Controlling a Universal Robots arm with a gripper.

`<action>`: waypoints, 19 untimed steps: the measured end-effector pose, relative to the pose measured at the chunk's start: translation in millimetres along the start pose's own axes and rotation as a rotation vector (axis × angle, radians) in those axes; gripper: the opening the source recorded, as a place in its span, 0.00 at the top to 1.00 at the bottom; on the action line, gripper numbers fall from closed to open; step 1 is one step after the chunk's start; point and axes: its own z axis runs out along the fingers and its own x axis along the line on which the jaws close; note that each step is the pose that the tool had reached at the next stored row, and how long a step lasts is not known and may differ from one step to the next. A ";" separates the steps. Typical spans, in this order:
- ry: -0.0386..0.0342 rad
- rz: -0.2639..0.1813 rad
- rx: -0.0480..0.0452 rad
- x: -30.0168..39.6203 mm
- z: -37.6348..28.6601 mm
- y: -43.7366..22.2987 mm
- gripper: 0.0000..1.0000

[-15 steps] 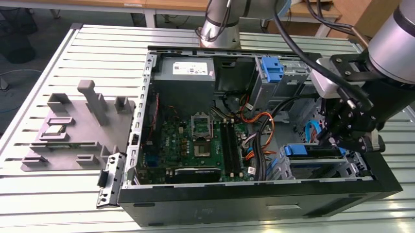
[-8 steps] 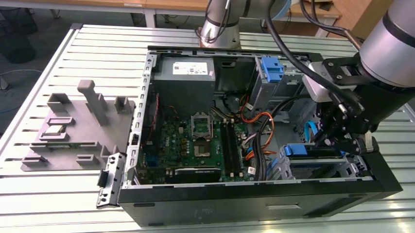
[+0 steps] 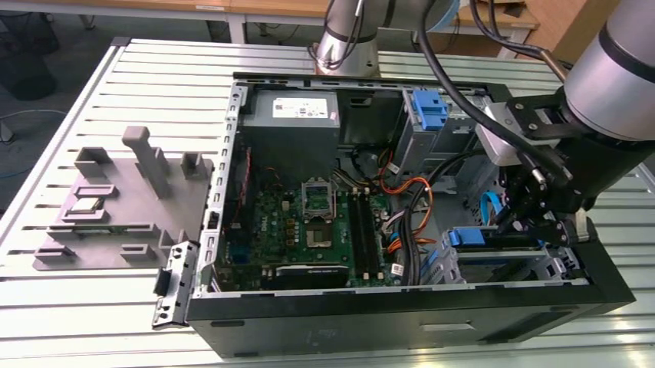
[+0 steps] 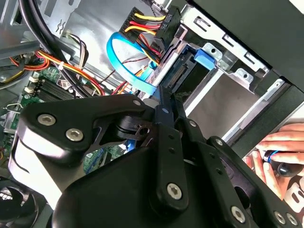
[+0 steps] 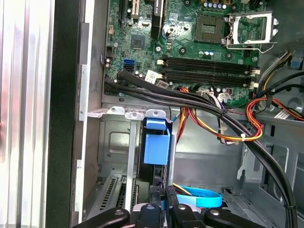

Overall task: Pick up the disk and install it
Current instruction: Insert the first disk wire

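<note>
- In the exterior view, an open computer case (image 3: 409, 326) lies on a slatted table (image 3: 92, 322). A grey fixture (image 3: 113, 207) sits toward the exterior view's left.
- The arm reaches down at the exterior view's right. Its gripper (image 3: 532, 230) is low over the drive cage (image 3: 511, 270) in the case's lower right corner. The disk (image 3: 489, 239) sits in that cage just beside the gripper, its blue rail showing. The motherboard (image 3: 307, 230) lies at the middle of the frame.
- In the second wrist view, the gripper (image 4: 160, 100) has its fingers drawn together with hardly a gap. I cannot tell whether anything is pinched between them. Its tip is at the disk (image 4: 183, 78), which stands in the metal bay. A blue cable (image 4: 122, 54) loops beside it, and a person's hand (image 4: 278, 147) rests outside the case.
- In the first wrist view, the disk (image 5: 156, 145) stands on edge in the bay, blue rail facing the camera. The near-closed gripper (image 5: 165, 197) is right at its near end.
</note>
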 end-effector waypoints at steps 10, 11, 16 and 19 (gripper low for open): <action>0.0004 0.000 0.0015 0.0 1.0 1.1 0.84; 0.0004 0.000 0.0017 0.0 1.1 1.2 0.84; 0.0007 0.000 0.0020 0.0 1.5 1.4 0.84; 0.0004 0.000 0.0020 0.0 2.1 1.5 0.84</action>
